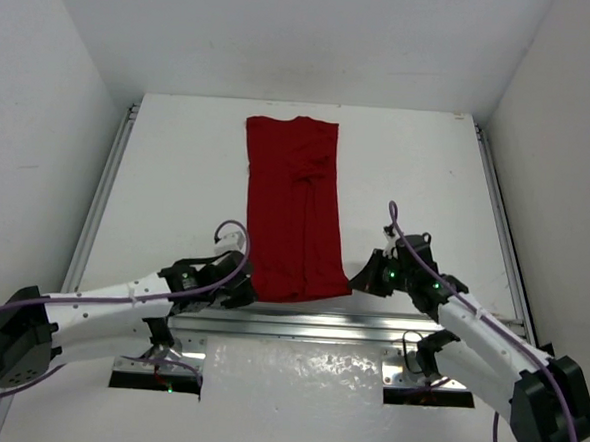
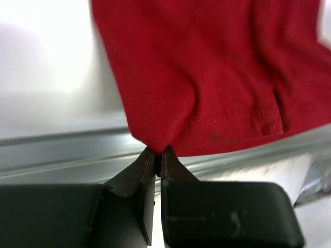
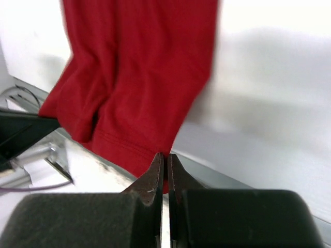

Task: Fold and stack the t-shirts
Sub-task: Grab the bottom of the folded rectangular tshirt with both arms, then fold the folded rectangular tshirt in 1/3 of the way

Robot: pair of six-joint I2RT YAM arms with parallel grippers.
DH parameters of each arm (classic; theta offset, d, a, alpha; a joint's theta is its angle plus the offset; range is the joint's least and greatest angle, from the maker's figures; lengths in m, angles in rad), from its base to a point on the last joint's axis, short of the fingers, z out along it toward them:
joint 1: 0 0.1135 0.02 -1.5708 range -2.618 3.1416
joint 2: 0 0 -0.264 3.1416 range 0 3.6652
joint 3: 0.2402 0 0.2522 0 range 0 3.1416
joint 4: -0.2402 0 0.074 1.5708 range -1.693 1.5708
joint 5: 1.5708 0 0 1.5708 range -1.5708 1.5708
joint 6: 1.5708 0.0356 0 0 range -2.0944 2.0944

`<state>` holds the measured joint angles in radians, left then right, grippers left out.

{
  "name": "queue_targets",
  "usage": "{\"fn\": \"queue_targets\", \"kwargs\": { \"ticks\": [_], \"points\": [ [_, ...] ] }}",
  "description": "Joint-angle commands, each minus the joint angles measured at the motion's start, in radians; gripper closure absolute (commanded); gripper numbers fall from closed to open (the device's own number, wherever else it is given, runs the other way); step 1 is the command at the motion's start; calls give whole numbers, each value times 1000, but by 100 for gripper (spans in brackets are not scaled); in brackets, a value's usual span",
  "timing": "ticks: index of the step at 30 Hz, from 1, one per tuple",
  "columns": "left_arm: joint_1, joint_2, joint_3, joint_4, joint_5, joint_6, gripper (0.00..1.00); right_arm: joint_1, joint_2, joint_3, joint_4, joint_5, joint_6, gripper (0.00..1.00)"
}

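Your t-shirt [image 1: 294, 206] lies as a long, narrow red strip down the middle of the worktop [image 1: 178, 174], its far end near the back wall and its hem at the near edge, just above the metal rail [image 1: 299, 326]. Your left hand [image 1: 243, 288] sits at the hem's near-left corner. In its wrist view the left hand [image 2: 158, 154] has its fingers pressed together, with the tip of the red corner pinched between them. Your right hand [image 1: 356, 282] is at the near-right corner. Seen from its own wrist, the right hand [image 3: 165, 161] is likewise closed tight, with a sliver of red hem caught at the fingertips.

From above, the body of the left hand hides its fingertips. Both wrist views cut off the far end of the cloth, and its edges there look soft and blurred. You cannot tell where the sleeves lie within the folds.
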<state>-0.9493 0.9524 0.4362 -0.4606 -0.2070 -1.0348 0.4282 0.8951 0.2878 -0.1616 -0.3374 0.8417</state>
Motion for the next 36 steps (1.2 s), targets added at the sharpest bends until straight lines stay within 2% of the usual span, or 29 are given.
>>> {"fn": "queue_targets", "kwargs": {
  "ticks": [1, 6, 11, 18, 24, 29, 36],
  "points": [
    [10, 64, 184, -156, -184, 50, 100, 0, 47, 169, -52, 54, -38, 100],
    [209, 221, 405, -156, -200, 209, 100, -2, 214, 399, -93, 95, -91, 100],
    [322, 365, 599, -144, -235, 312, 100, -16, 436, 666, -162, 135, -159, 100],
    [369, 595, 809, -96, -243, 470, 100, -58, 678, 881, -187, 117, -204, 100],
    [446, 727, 932, -64, -212, 512, 100, -97, 870, 1094, -226, 104, -240, 100],
    [498, 815, 996, -56, -193, 533, 100, -112, 996, 1211, -260, 90, -256, 100],
    [540, 927, 1053, 42, -143, 597, 100, -143, 1142, 1364, -291, 104, -277, 100]
  ]
}}
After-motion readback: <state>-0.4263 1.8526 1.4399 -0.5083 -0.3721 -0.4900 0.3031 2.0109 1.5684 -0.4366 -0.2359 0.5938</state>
